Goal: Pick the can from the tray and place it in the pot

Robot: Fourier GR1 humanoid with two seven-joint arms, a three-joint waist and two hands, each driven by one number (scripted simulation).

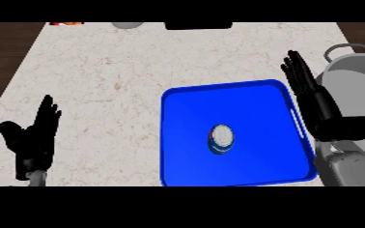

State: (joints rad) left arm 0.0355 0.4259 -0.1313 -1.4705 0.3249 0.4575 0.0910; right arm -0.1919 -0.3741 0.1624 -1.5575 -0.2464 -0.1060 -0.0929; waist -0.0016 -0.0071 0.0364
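A small can (221, 137) with a silver top stands upright near the middle of the blue tray (185, 106) on the marble counter. My right hand (314, 99) is open, fingers straight and pointing away, over the tray's right rim, to the right of the can and apart from it. Behind this hand, at the right edge, stands the grey pot (349, 70), partly cut off by the frame. At the lower left my left hand (34, 135) rests open with fingers up, far from the tray.
A dark object (198, 25), a grey round thing (127, 24) and a red-orange item (65, 23) sit along the counter's far edge. Dark wood shows beyond the counter's left side (10, 53). Bare marble (100, 87) lies left of the tray.
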